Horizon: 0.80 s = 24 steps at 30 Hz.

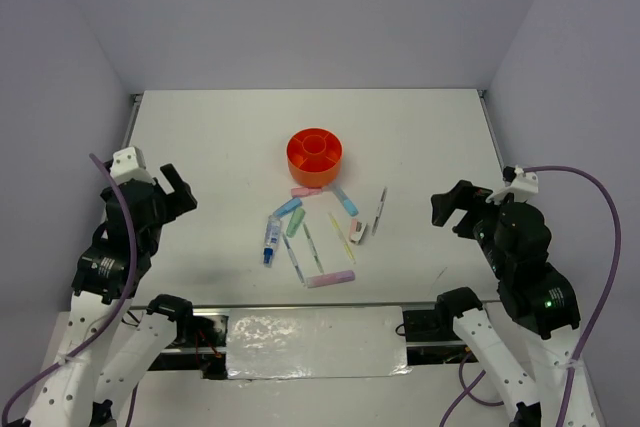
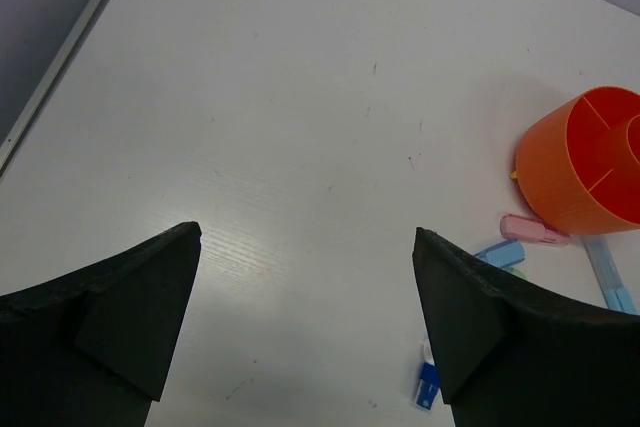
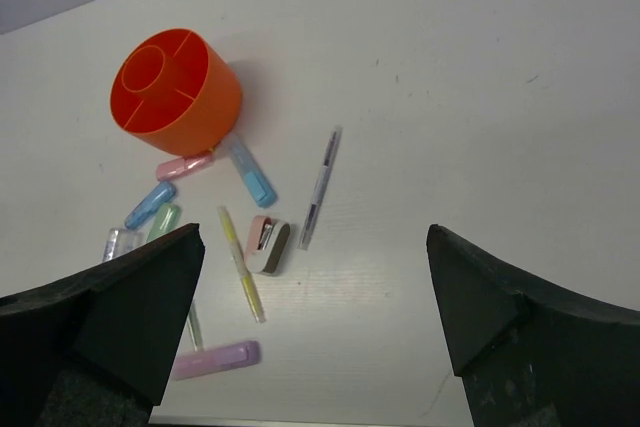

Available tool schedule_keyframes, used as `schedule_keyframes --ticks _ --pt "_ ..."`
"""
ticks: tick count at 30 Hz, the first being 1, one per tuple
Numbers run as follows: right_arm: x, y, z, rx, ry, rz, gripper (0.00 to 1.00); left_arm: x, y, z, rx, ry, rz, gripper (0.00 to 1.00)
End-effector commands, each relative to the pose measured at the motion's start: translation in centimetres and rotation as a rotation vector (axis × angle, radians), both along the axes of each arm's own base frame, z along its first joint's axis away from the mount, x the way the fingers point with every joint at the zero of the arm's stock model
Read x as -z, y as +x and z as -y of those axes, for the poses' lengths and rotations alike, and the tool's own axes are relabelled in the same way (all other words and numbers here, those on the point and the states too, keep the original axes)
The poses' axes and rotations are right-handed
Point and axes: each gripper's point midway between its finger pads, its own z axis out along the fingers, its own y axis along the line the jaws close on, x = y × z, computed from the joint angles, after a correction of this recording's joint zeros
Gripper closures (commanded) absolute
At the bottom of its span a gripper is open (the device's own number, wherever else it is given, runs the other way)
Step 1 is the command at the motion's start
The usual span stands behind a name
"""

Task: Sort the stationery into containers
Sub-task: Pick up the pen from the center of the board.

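The left end effector (image 1: pixel 180 190) hangs over the desk (image 1: pixel 220 137) at its left side and the right end effector (image 1: pixel 448 209) at its right. Both have their fingers spread wide and grip nothing. Between them, well apart from either, lie a lilac highlighter (image 1: pixel 330 279), a white-blue tube (image 1: pixel 270 242), a small stapler (image 1: pixel 357 232) and a clear pen (image 1: pixel 379 209). Farther back, a pink highlighter (image 1: pixel 306 191) lies just beside the orange organizer (image 1: pixel 315 152).
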Motion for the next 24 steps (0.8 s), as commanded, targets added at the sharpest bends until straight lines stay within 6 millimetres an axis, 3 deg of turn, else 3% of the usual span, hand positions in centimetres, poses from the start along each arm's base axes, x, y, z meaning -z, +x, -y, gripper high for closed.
schedule_keyframes --ticks 1,7,10,12,14,15,16,17,18,19,20,22,23,24 --pt "-0.2 0.3 -0.7 -0.033 0.018 0.009 0.00 -0.4 0.0 0.0 -0.038 -0.053 0.019 0.01" --pt "-0.1 0.6 -1.3 -0.044 0.048 0.003 0.00 -0.2 0.1 0.6 -0.042 -0.108 -0.010 0.01" --pt "0.5 0.8 -1.3 -0.040 0.043 -0.031 0.00 1.2 0.8 1.9 -0.038 -0.178 -0.080 0.01" --pt "1.0 1.2 -1.7 -0.047 0.048 -0.054 0.00 2.4 1.6 4.0 0.006 -0.213 -0.138 0.01" --pt "1.3 1.6 -2.0 -0.052 0.059 -0.066 0.00 2.5 2.3 6.2 0.013 -0.253 -0.139 0.01" --pt "1.7 1.9 -2.2 -0.059 0.060 -0.081 0.00 3.1 1.9 9.9 0.107 -0.231 -0.178 0.01" --pt "1.8 2.0 -2.6 -0.076 0.065 -0.089 0.00 2.3 2.0 10.8 0.061 -0.234 -0.141 0.01" --pt "1.8 2.2 -2.9 -0.089 0.069 -0.089 0.00 2.3 0.6 14.5 0.164 -0.216 -0.147 0.01" --pt "2.1 2.3 -3.1 -0.098 0.073 -0.101 0.00 2.8 1.0 15.6 0.113 -0.186 -0.153 0.01" --pt "2.2 2.3 -3.2 -0.101 0.077 -0.106 0.00 3.5 0.7 17.1 0.131 -0.164 -0.175 0.01" --pt "2.1 2.3 -3.2 -0.102 0.078 -0.106 0.00 5.7 0.4 19.3 0.162 -0.103 -0.239 0.01" --pt "2.2 2.1 -3.2 -0.101 0.078 -0.105 0.00 7.0 0.5 21.8 0.175 -0.103 -0.289 0.01" --pt "2.1 1.9 -3.1 -0.101 0.080 -0.096 0.00 9.4 -0.1 22.8 0.172 -0.028 -0.351 0.01" --pt "2.2 1.8 -3.1 -0.106 0.076 -0.096 0.00 9.7 -0.2 23.8 0.158 -0.041 -0.354 0.01"
